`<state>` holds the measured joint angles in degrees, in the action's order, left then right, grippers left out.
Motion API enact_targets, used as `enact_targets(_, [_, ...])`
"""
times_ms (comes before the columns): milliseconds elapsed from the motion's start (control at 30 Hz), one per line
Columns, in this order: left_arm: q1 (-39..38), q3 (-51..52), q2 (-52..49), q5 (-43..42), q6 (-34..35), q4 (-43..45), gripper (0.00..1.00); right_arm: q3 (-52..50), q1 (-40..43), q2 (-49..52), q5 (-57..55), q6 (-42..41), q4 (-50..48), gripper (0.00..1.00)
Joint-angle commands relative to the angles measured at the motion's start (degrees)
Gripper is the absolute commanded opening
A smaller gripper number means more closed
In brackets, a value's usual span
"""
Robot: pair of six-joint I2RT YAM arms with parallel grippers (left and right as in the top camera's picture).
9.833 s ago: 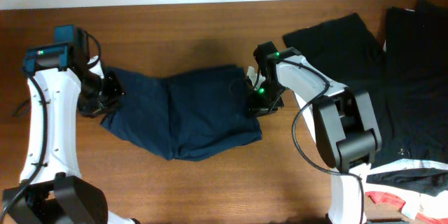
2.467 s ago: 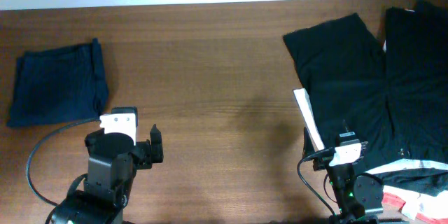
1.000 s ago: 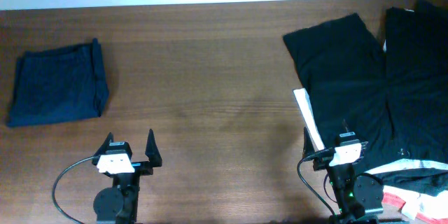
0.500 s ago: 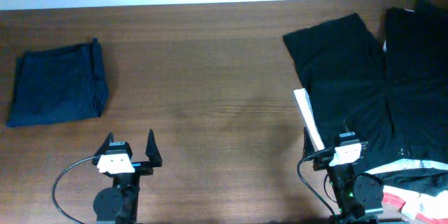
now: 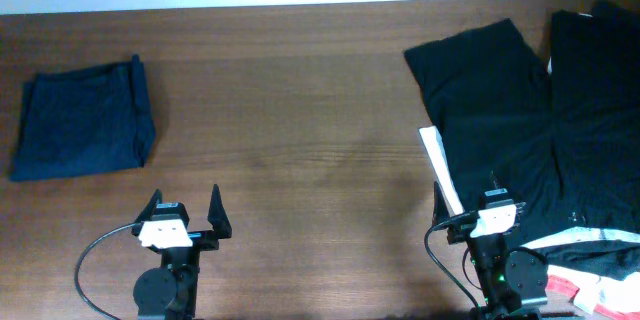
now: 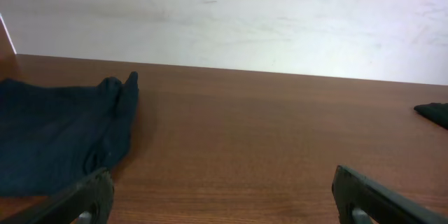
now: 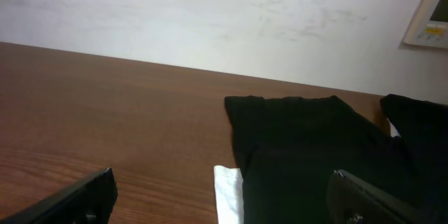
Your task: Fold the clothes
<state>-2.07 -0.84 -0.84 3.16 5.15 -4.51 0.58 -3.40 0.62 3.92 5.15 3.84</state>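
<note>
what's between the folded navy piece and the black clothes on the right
Only bare wooden table lies between the navy piece and the black clothes, per the overhead view.

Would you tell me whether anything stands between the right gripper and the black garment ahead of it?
Nothing upright does. The right gripper, open, points straight at the black garment. Only a flat white strip lies along the garment's near left edge, low in front of the gripper.

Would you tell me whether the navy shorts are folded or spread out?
Folded. The navy shorts lie as a compact rectangle, and the left wrist view shows a thick, doubled edge along their right side.
</note>
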Motion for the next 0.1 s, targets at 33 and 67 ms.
enact_targets(33, [0.37, 0.31, 0.55, -0.85, -1.11, -0.11, 0.99, -0.26, 0.42, -0.44, 0.15, 0.42, 0.33, 0.99])
enact_targets(67, [0.37, 0.31, 0.55, -0.83, -1.11, -0.11, 0.99, -0.26, 0.42, -0.42, 0.15, 0.42, 0.33, 0.99])
